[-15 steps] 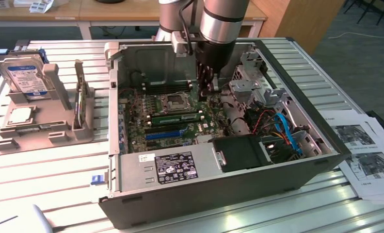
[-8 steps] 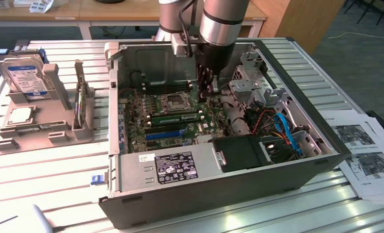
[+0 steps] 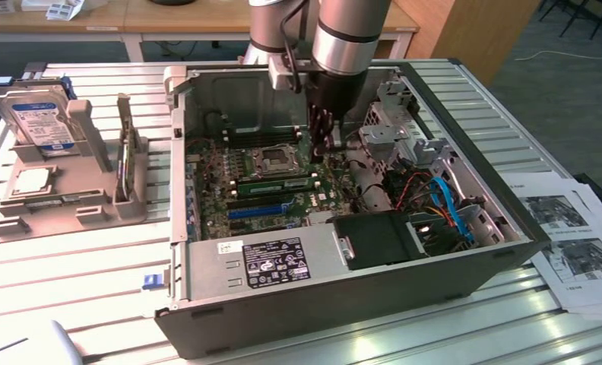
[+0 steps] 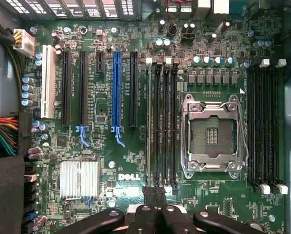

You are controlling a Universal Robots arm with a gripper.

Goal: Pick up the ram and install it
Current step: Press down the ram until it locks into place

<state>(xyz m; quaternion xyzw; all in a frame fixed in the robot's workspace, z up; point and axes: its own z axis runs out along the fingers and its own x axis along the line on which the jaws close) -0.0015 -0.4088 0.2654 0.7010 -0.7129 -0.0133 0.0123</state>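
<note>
The ram (image 3: 273,185) is a long green stick standing on edge in a memory slot of the motherboard, beside the CPU socket (image 3: 274,158), inside the open computer case (image 3: 331,293). In the wrist view the ram (image 4: 149,122) shows edge-on in the outermost slot of the bank left of the socket (image 4: 213,131). My gripper (image 3: 321,146) hangs inside the case just above the board, near one end of that slot bank. Its dark fingertips (image 4: 154,194) are pressed together, shut, and I see nothing between them. The other slots of both banks look bare.
A blue expansion slot (image 4: 116,87), a silver heatsink (image 4: 79,178) and coloured cables (image 4: 6,131) lie around the slots. A black box (image 3: 382,239) and a drive cage (image 3: 403,129) crowd the case's right side. On the table, a grey holder (image 3: 63,205) carries a hard drive (image 3: 42,123); papers (image 3: 575,243) lie at the exterior view's right.
</note>
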